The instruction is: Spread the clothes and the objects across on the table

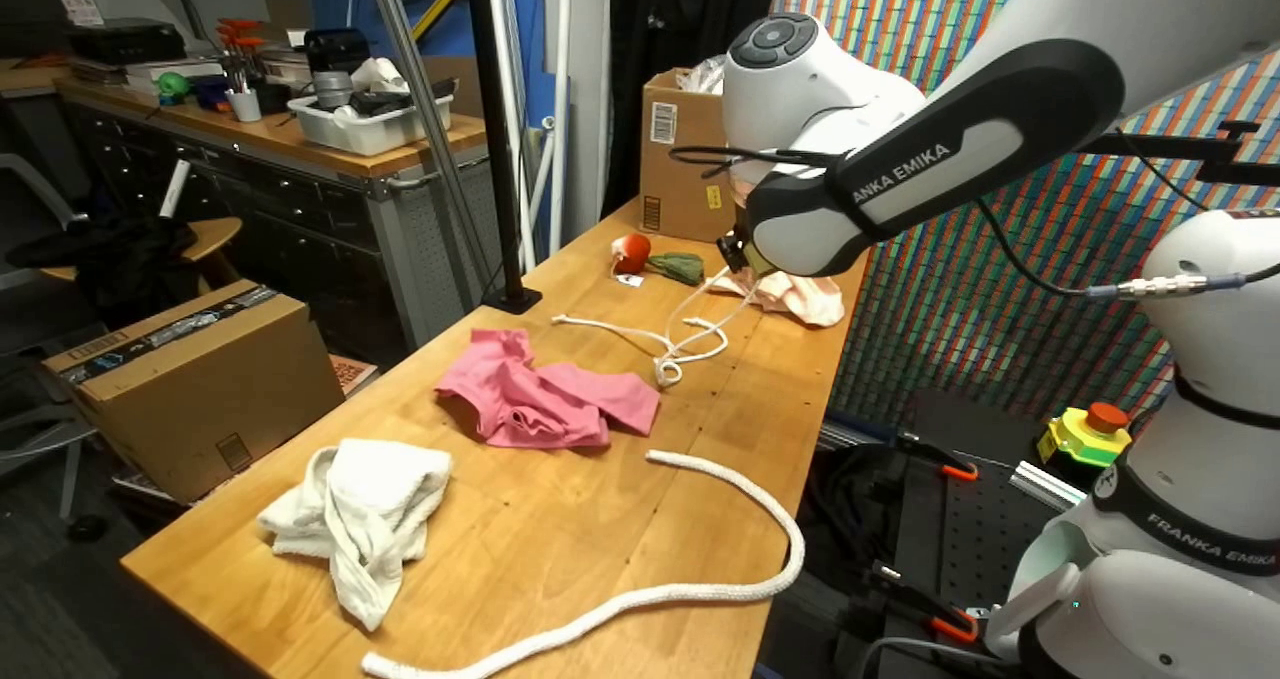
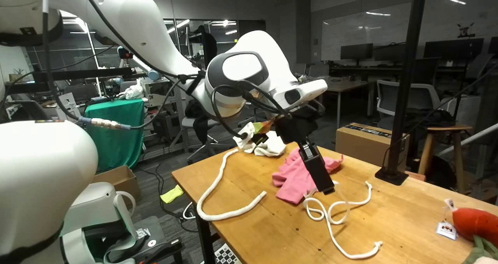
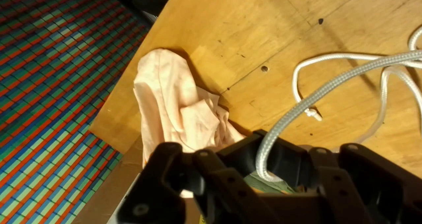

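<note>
White braided cord [image 3: 313, 99], ends knotted, hangs pinched in the gripper [image 2: 329, 190], trailing into loose loops on the table [image 1: 530, 519]. Pink cloth [image 1: 550, 399] lies crumpled just beside it.

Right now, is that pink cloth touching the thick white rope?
No, in both exterior views some of the table shows between the pink cloth and the thick white rope.

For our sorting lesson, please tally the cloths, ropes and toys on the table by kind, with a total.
Cloths: 3 (white cloth, pink cloth, peach cloth)
Ropes: 2 (thick rope, thin rope)
Toys: 1 (red toy)
Total: 6
</note>
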Action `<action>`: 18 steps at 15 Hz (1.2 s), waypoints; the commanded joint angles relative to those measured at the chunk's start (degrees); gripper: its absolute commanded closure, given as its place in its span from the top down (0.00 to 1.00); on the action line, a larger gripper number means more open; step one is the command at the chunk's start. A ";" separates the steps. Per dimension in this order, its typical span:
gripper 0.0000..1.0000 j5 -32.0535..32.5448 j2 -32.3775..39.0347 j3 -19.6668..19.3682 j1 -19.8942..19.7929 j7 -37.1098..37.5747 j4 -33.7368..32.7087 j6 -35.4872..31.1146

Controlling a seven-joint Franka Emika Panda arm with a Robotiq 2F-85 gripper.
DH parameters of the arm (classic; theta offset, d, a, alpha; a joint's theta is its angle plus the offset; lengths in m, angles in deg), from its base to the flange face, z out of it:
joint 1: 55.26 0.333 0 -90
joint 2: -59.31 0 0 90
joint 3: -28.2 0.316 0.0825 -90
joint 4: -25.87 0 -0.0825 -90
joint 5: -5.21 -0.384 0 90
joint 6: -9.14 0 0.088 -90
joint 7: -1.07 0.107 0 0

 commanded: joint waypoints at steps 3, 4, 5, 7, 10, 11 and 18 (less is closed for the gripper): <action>0.02 -0.87 0.63 -1.02 3.56 -5.96 2.23 2.13; 0.02 -0.79 0.19 -0.85 3.57 -7.06 2.11 2.75; 0.02 -0.70 -0.24 -0.88 3.73 -7.99 2.10 3.31; 0.02 -0.35 -0.02 -0.58 3.26 -8.99 2.05 4.55; 0.02 0.22 0.39 0.92 0.68 -9.45 2.17 6.09; 0.02 0.17 0.36 1.32 0.09 -9.41 2.45 6.34; 0.02 0.91 -0.15 5.24 -5.71 -9.35 2.64 7.70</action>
